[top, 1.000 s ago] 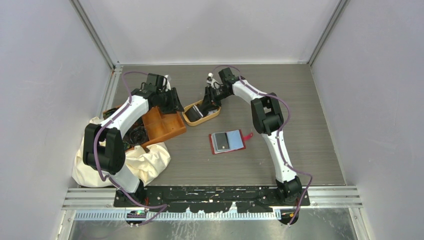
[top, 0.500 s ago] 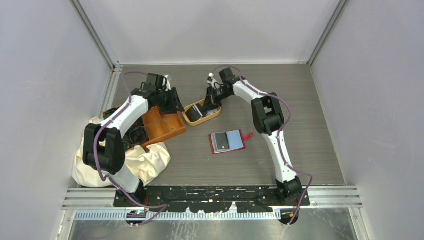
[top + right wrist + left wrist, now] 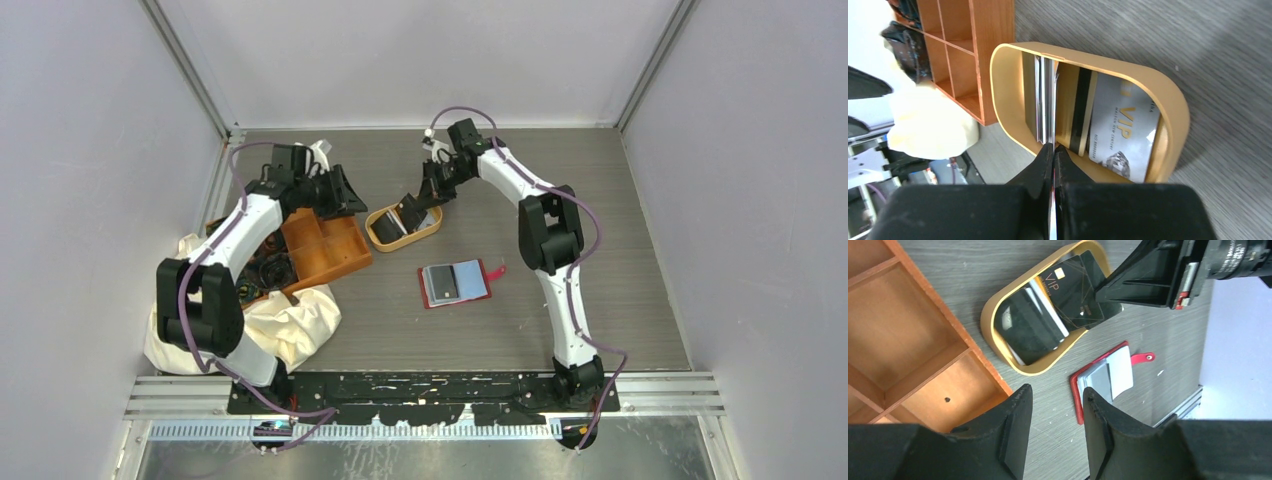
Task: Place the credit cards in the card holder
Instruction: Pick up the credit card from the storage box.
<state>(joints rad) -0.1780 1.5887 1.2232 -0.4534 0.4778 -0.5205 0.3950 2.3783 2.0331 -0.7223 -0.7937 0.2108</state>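
The tan dish [image 3: 385, 238] holds the credit cards. My right gripper [image 3: 418, 205] is shut on a black card [image 3: 408, 213] and holds it tilted, partly raised over the dish. The right wrist view shows that card edge-on [image 3: 1047, 100] between the closed fingers [image 3: 1053, 146]; a silver card [image 3: 1123, 137] and a gold-black one [image 3: 1082, 107] lie in the dish [image 3: 1128, 67]. The red card holder [image 3: 456, 283] lies open on the table, grey sleeves up, and also shows in the left wrist view [image 3: 1108, 380]. My left gripper [image 3: 343, 195] is open and empty left of the dish [image 3: 1034, 371].
An orange compartment tray [image 3: 325, 250] sits just left of the dish, partly on a cream cloth bag [image 3: 295, 320] at the front left. Grey walls enclose the table on three sides.
My right gripper has risen and drawn back, lifting the black card up from the dish. My left arm has risen a little, the gripper staying beside the dish.
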